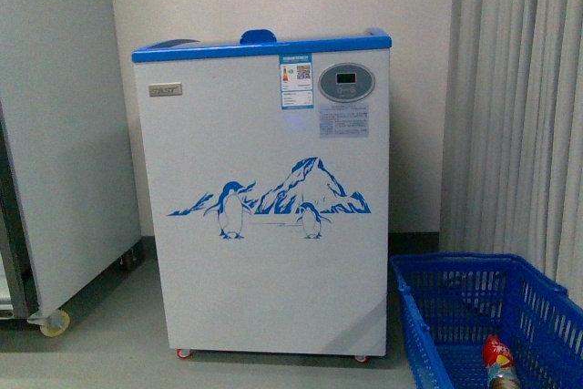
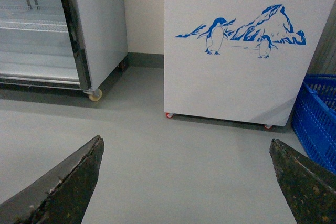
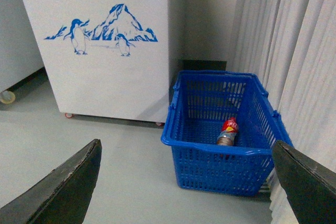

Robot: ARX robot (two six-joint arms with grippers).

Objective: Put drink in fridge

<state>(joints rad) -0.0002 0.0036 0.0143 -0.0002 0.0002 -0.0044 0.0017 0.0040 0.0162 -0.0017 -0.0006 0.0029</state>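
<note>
The drink (image 1: pixel 499 363), a small clear bottle with a red top and label, lies inside the blue plastic basket (image 1: pixel 437 298) at the lower right; it also shows in the right wrist view (image 3: pixel 227 132). The fridge (image 1: pixel 264 198), a white chest cooler with a blue top rim and penguin decal, stands in the middle; it shows in the left wrist view (image 2: pixel 236 77) and the right wrist view (image 3: pixel 100 77). My left gripper (image 2: pixel 186 145) is open and empty above the bare floor. My right gripper (image 3: pixel 186 148) is open and empty, short of the basket (image 3: pixel 194 171).
A taller grey-white cabinet (image 1: pixel 64 134) on casters stands left of the fridge; its open shelves show in the left wrist view (image 2: pixel 37 30). Pale curtains (image 1: pixel 519 107) hang along the right behind the basket. Grey floor (image 2: pixel 157 171) lies in front.
</note>
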